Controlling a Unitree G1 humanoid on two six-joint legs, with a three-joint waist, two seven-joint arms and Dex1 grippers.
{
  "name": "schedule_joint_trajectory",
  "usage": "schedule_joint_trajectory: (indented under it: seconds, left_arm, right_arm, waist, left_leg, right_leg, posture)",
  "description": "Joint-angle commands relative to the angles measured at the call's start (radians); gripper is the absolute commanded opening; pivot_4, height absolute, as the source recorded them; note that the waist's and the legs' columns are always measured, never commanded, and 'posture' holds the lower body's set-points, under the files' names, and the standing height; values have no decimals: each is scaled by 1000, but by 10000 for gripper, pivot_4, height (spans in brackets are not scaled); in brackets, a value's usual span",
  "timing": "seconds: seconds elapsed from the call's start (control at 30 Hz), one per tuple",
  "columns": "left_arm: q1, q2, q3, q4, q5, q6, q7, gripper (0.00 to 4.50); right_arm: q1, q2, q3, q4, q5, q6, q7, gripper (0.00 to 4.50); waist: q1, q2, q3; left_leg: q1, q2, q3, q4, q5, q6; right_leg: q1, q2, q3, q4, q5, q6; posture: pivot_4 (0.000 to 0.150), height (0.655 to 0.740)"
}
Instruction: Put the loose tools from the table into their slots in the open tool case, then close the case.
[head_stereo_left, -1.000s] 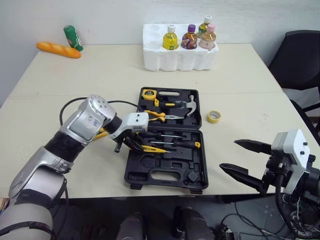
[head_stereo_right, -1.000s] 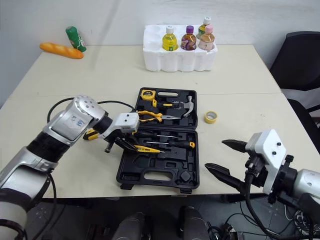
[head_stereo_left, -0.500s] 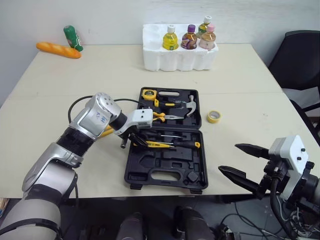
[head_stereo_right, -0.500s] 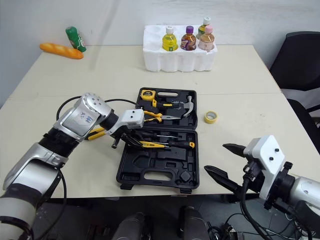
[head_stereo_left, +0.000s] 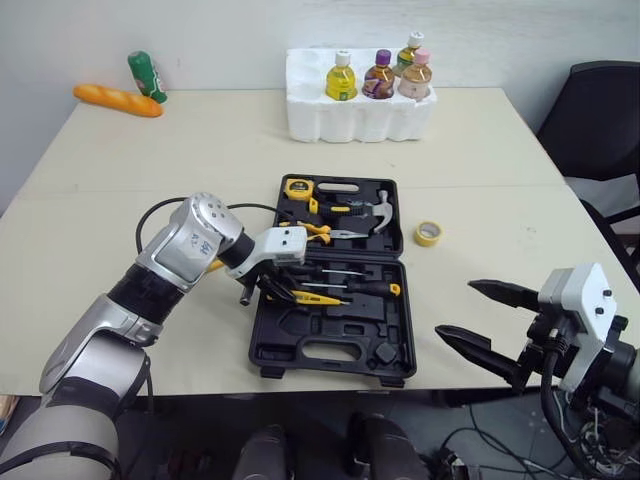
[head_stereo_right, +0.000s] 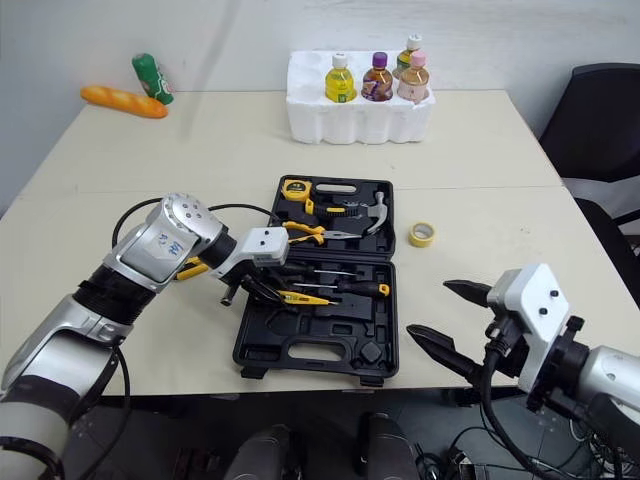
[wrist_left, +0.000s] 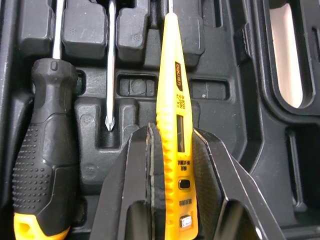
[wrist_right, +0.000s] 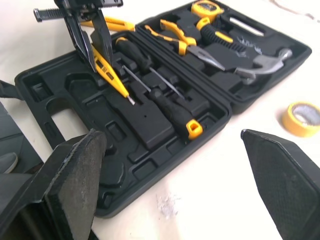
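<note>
The open black tool case (head_stereo_left: 300, 330) lies near the table's front edge. Its lid half holds a tape measure (head_stereo_left: 297, 188), pliers (head_stereo_left: 325, 232) and a hammer (head_stereo_left: 376, 211). Two screwdrivers (head_stereo_left: 352, 286) lie in the near half. My left gripper (head_stereo_left: 274, 290) is shut on a yellow tester screwdriver (wrist_left: 176, 125), holding it low over the near half, just beside the screwdrivers. A yellow tape roll (head_stereo_left: 428, 233) sits on the table right of the case. A yellow-handled tool (head_stereo_right: 190, 268) lies on the table, partly hidden under my left arm. My right gripper (head_stereo_left: 455, 308) stands open, off the front right of the case.
A white foam tray (head_stereo_left: 330, 120) with several bottles stands at the back. A bread loaf (head_stereo_left: 117, 99) and a green bottle (head_stereo_left: 146, 75) lie at the back left. A black chair (head_stereo_left: 600, 110) is beyond the table's right side.
My left gripper carried the tester a little toward the hinge, then back down over the near half. The right gripper sank slightly, then rose again.
</note>
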Motion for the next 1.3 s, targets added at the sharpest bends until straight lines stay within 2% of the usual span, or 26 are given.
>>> schedule_joint_trajectory:
  seconds: [0.03, 0.87, 1.3]
  left_arm:
    - [-5, -5, 5, 44, 41, -22, 29, 4854]
    - [-66, -47, 46, 44, 16, 0, 32, 4854]
    - [-14, -42, 20, 41, 43, -27, 36, 4854]
  right_arm:
    - [-8, -10, 2, -8, 5, -15, 5, 45000]
    - [6, -12, 9, -5, -11, -19, 18, 45000]
    - [24, -10, -2, -11, -17, -19, 24, 45000]
  waist:
    - [2, 0, 0]
    - [2, 0, 0]
    - [0, 0, 0]
  left_leg:
    - [0, 0, 0, 0, 0, 0]
    - [-2, -5, -2, 2, 2, 5]
    - [-2, -5, -2, 3, 2, 5]
  right_leg:
    - [0, 0, 0, 0, 0, 0]
    - [1, -7, -2, 2, 1, 3]
    - [1, -8, -3, 1, 2, 3]
  posture:
    - [1500, 7367]
    - [1500, 7367]
    - [1500, 7367]
